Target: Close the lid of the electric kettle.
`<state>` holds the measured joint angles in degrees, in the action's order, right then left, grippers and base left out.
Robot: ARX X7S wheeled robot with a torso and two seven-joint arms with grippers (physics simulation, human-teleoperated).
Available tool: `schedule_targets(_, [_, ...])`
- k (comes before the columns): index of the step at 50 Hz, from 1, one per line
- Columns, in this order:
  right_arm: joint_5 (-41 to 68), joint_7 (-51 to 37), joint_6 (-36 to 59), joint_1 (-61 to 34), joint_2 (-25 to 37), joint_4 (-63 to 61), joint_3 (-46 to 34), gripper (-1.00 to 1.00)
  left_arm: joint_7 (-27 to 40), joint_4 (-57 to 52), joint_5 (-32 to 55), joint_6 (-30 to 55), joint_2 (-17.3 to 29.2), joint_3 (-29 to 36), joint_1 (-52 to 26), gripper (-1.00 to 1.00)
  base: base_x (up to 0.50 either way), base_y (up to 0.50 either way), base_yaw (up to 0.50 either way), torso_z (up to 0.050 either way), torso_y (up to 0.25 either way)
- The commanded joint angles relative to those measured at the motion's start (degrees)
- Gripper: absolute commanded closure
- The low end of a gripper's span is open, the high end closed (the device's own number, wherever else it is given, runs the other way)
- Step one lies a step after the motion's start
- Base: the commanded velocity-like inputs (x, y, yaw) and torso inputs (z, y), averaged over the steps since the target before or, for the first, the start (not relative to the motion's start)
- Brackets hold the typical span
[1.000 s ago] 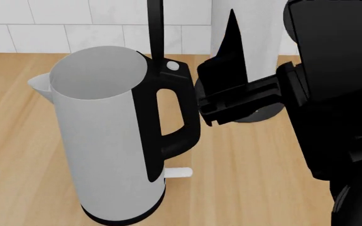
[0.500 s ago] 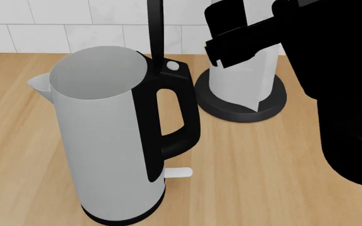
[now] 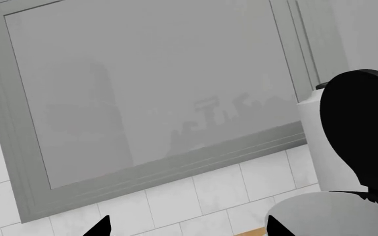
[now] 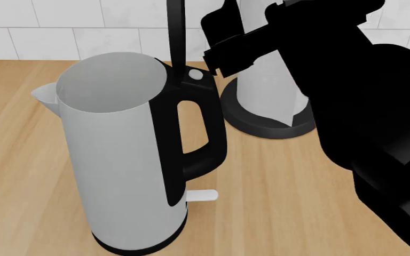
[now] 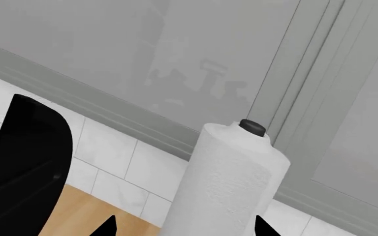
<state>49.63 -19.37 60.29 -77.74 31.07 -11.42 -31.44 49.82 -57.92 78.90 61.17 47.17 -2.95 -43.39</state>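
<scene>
The white electric kettle (image 4: 119, 160) stands on the wooden counter, spout at the left, black handle (image 4: 203, 138) at the right. Its black lid (image 4: 175, 32) stands upright and open above the hinge, seen edge-on. The lid shows as a black disc in the left wrist view (image 3: 360, 128) and in the right wrist view (image 5: 31, 172). My right gripper (image 4: 225, 32) is open and empty, just right of the lid and apart from it; its tips (image 5: 183, 230) frame the paper roll. My left gripper (image 3: 187, 231) is open and empty, beside the kettle's rim (image 3: 333, 216).
A white paper towel roll (image 4: 269, 90) on a wide black round base (image 4: 276, 125) stands behind the kettle to the right, also in the right wrist view (image 5: 232, 182). A white tiled wall (image 4: 84, 32) and a grey window frame (image 3: 143, 172) lie behind the counter (image 4: 283, 202).
My right arm has risen and swung left, from beside the handle to beside the upright lid. My left gripper has left the head view's left edge. The kettle and lid have not moved.
</scene>
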Motion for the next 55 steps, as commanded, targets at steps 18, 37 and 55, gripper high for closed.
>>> schedule_targets(18, [-2.2, 2.7, -2.3, -2.0, -5.6, 4.7, -4.0, -1.0, 0.6, -0.9, 1.2, -3.6, 3.4, -3.4, 4.4, -1.0, 0.0, 0.0, 0.0, 0.0, 0.0])
schedule_targets(37, [-2.4, 2.8, -2.5, -3.0, -7.1, 5.8, -4.9, -1.0, -0.8, -1.4, -1.6, -7.1, 4.9, -4.2, 8.8, -1.0, 0.0, 0.0, 0.0, 0.0, 0.0])
schedule_targets(55, [5.3, -3.7, 3.0, -1.0, -2.7, -5.3, 1.9, -1.0, -0.5, -1.3, -2.4, -8.7, 5.6, -2.5, 9.2, -1.0, 0.0, 0.0, 0.0, 0.0, 0.0])
